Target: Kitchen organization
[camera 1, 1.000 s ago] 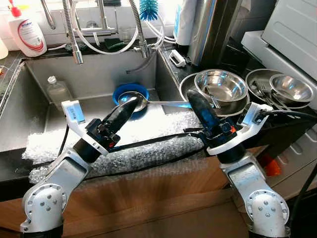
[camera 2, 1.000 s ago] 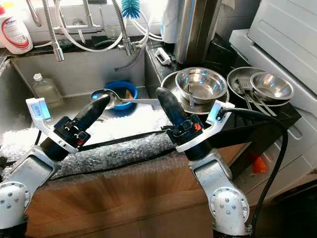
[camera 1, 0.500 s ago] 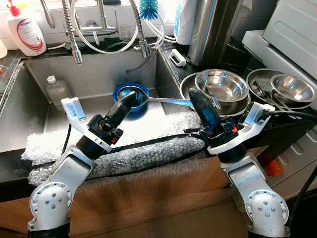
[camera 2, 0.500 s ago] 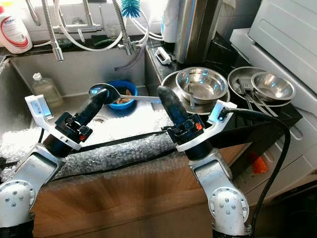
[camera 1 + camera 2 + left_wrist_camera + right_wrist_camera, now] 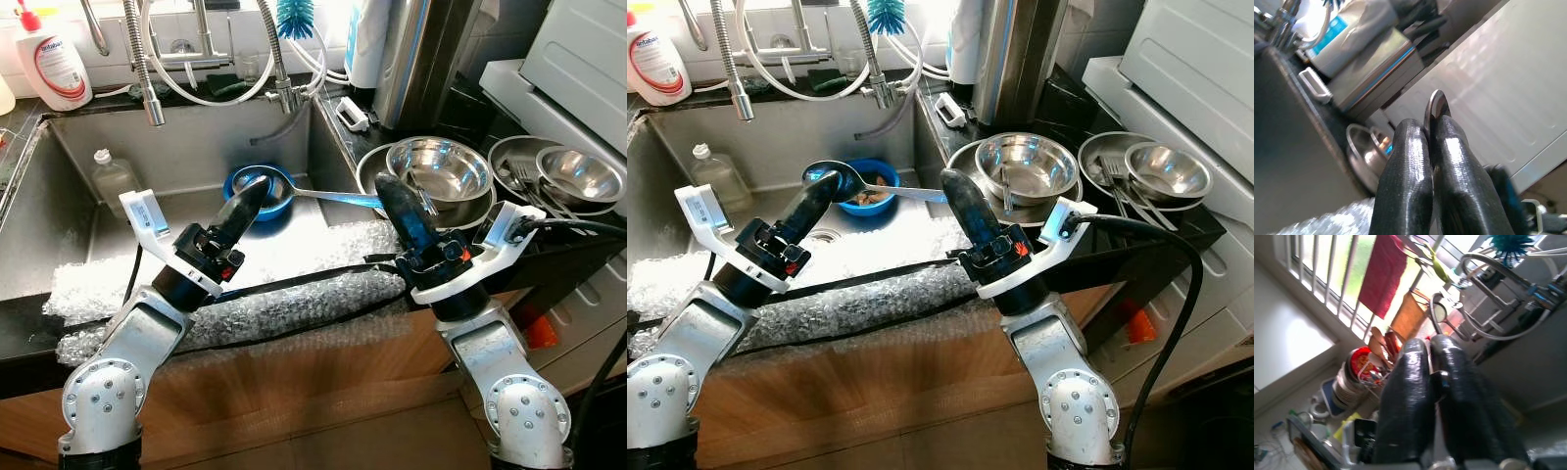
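Kitchen sink (image 5: 69, 211) under a bright window, a dark counter (image 5: 549, 240) running off its right edge. Left gripper (image 5: 253, 196) is raised over the sink's middle, fingers pressed together on the bowl end of a ladle (image 5: 838, 176); the left wrist view shows a thin metal edge pinched between the pads. Right gripper (image 5: 954, 191) stands just inside the sink's right edge, fingers likewise pressed together; the ladle's long handle reaches it, and the right wrist view shows a metal handle pinched there, so both grippers appear to hold the one ladle, level, above a blue bowl (image 5: 269, 188) on the sink floor. That bowl seems to hold food remains. Bubble wrap (image 5: 284, 294) with a black strap over it lies along the sink's front edge. On the counter by the sink's right edge sit a steel bowl (image 5: 438, 168) on a plate, and further right a smaller bowl (image 5: 576, 173) with forks (image 5: 519, 181) on a second plate. A soap bottle (image 5: 51, 61) stands at the sink's back left corner, a clear bottle (image 5: 113, 176) stands inside near the left. Judgement: organization is at an early-to-middle stage; steelware is grouped on the counter, while the ladle is not yet put down anywhere and the blue bowl and clear bottle are still in the sink.
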